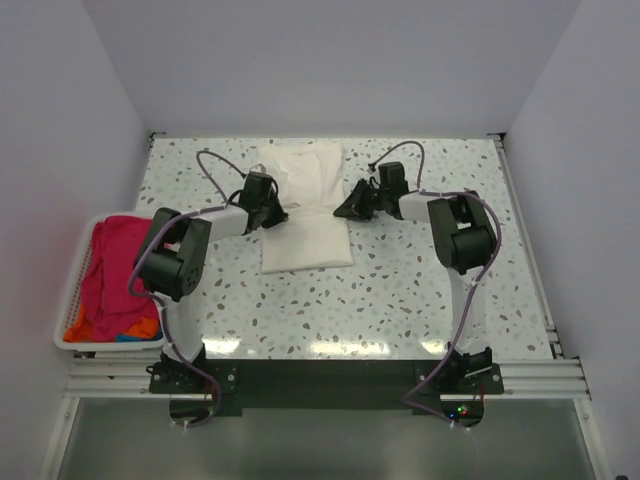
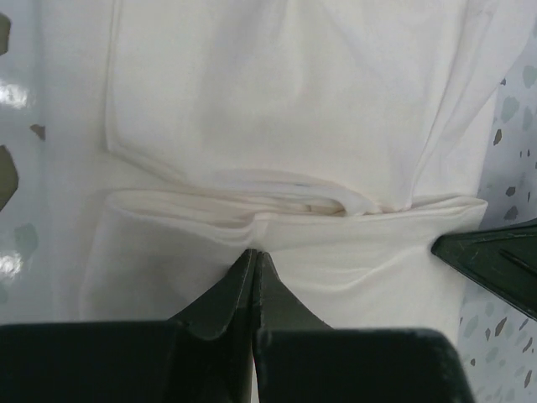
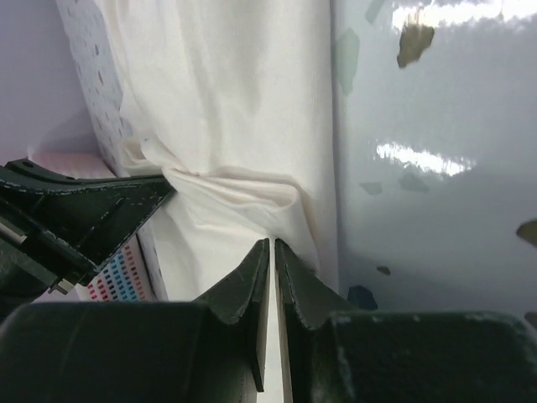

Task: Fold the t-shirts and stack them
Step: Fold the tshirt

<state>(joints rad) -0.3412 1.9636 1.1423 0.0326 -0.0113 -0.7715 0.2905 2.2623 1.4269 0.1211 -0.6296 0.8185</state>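
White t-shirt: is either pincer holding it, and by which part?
Both: left pincer is shut on the white t-shirt at its folded side edge, mid-length; right pincer pinches the opposite side edge, where cloth puckers.

Your left arm (image 1: 175, 260) hides part of the basket (image 1: 72, 295) and its t-shirts (image 1: 115, 265); the white t-shirt (image 2: 277, 101) runs off the left wrist view's top edge.

No text, label or number can be read on the white t-shirt (image 1: 300, 240) or elsewhere
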